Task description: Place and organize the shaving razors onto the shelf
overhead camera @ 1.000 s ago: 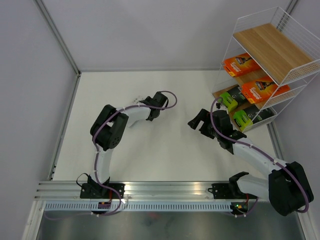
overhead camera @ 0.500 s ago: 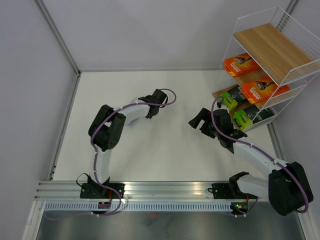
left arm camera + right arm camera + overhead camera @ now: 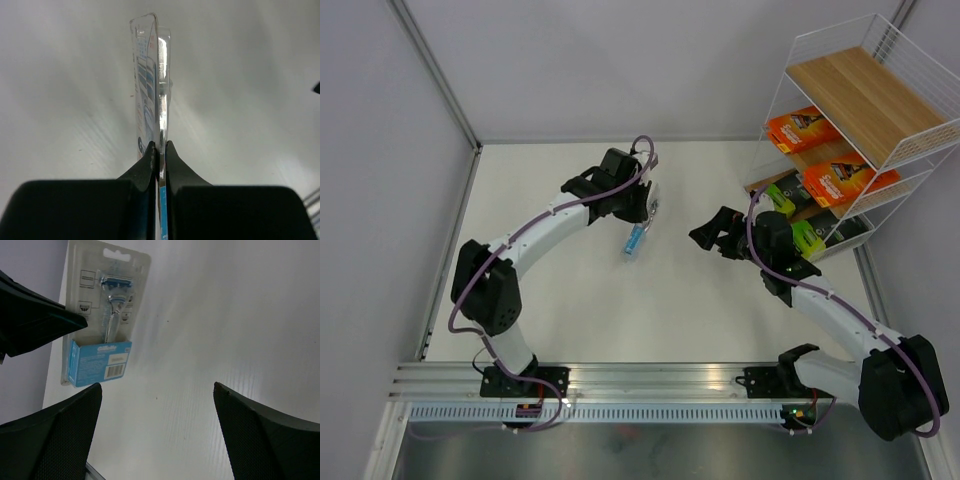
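the left gripper (image 3: 642, 205) is pinched tight on the white-and-blue blister pack (image 3: 636, 240), with only the thin card and plastic between its jaws; in the left wrist view the pack stands edge-on in the pinch, the fingertips (image 3: 150, 155) biting a long side edge near the middle, just above the blue card, and the rest of the pack runs straight out beyond them; the pack appears lifted off the table (image 3: 570, 290), over its middle toward the far side, well apart from the shelf; it looks light and flat, fairly stiff along its length; the clear shell is probably slick and would flex if squeezed on the bubble, so the flat sealed margin or the card end seems the safer place to hold; a pinch at mid-edge like this one may let the pack swing or twist; the right gripper (image 3: 705, 235) stands wide open and holds nothing, near the pack on its right and facing it; in the right wrist view the pack shows broadside, up and to the left of the gap between the right fingers, not between them and not touching them; furthest right, the shelf (image 3: 860, 90) carries two orange packs (image 3: 802, 128) and two black-and-lime packs (image 3: 782, 198) on its lower tiers; its top board shows no pack.
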You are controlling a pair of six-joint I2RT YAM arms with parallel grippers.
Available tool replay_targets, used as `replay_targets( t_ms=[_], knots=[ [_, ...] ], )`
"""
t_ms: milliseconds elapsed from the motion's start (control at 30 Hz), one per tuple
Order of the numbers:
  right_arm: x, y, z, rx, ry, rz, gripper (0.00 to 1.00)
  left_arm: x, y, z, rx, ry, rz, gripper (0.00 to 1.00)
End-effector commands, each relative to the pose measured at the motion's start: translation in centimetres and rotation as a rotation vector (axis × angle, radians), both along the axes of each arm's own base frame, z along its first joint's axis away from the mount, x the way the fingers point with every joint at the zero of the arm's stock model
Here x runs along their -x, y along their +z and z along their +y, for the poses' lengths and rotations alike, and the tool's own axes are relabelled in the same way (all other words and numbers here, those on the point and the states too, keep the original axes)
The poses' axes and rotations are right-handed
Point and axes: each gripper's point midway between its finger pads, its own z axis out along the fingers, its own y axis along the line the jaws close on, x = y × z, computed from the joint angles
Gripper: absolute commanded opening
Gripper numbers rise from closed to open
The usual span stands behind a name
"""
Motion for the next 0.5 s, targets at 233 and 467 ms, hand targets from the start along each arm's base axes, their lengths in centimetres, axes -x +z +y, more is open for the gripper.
replay_targets(
  t_ms=[233, 467],
  knots=[
    [1.6, 4.4, 2.6, -0.081, 0.244, -0.226, 0.98, 4.3, 11.4, -6.4, 0.595, -0.156, 0.038, 0.02],
    [2.1, 7.9, 2.8, -0.124, 0.293, -0.353, 0.98, 5.9, 15.9, -6.6, 0.794, -0.244, 0.053, 0.02]
  ],
)
